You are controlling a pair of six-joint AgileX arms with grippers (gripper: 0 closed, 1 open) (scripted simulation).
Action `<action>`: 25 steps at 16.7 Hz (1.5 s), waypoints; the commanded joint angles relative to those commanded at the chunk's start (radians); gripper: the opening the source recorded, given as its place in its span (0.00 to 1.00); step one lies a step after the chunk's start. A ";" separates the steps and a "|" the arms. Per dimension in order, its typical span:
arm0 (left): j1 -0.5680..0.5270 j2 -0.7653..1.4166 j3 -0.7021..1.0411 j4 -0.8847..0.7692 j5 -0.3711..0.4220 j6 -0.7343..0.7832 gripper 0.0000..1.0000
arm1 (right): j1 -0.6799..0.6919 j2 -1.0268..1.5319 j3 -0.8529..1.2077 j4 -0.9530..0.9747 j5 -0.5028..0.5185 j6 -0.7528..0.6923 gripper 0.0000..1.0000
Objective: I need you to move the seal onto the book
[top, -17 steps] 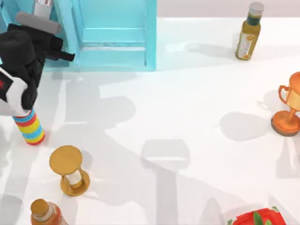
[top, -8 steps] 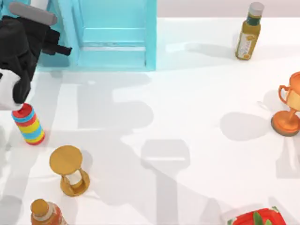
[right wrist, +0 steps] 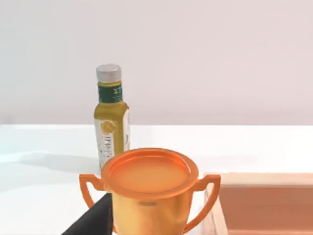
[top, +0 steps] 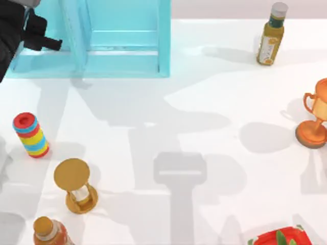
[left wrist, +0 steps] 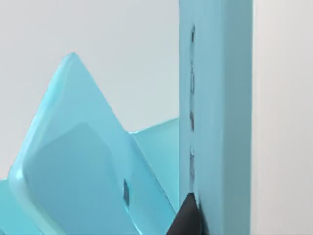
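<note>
While the left gripper hangs at the shelf's left end, close against its outer wall, I cannot tell whether it is wide or narrow; from the left wrist, a dark tip of it sits right beside one of the shelf's pale-blue uprights, with a slanted blue panel next to that. Where the seal and the book lie I cannot tell. On the white surface, a striped cylinder stands in front of the shelf's left end, well apart from it; the hourglass stands farther out from the shelf than the cylinder; an orange bottle is farther out again. An oil bottle stands upright well to the right of the shelf; the trophy is farther right and nearer the front; a red thing lies far from the shelf at the front edge. From the right wrist, a dark part of the right gripper shows just beside the trophy, the oil bottle behind; its width I cannot tell.
</note>
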 joint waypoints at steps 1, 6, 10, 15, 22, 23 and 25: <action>-0.002 -0.073 -0.027 -0.043 -0.004 0.002 0.00 | 0.000 0.000 0.000 0.000 0.000 0.000 1.00; -0.008 -0.392 -0.139 -0.221 -0.026 0.010 0.00 | 0.000 0.000 0.000 0.000 0.000 0.000 1.00; -0.008 -0.520 -0.178 -0.292 -0.035 0.010 0.00 | 0.000 0.000 0.000 0.000 0.000 0.000 1.00; -0.005 -0.520 -0.181 -0.294 -0.035 0.011 0.00 | 0.000 0.000 0.000 0.000 0.000 0.000 1.00; -0.096 -0.465 -0.127 -0.325 -0.116 -0.188 0.00 | 0.000 0.000 0.000 0.000 0.000 0.000 1.00; -0.124 -0.447 -0.110 -0.335 -0.142 -0.251 0.00 | 0.000 0.000 0.000 0.000 0.000 0.000 1.00; -0.189 -0.401 -0.069 -0.360 -0.202 -0.403 0.00 | 0.000 0.000 0.000 0.000 0.000 0.000 1.00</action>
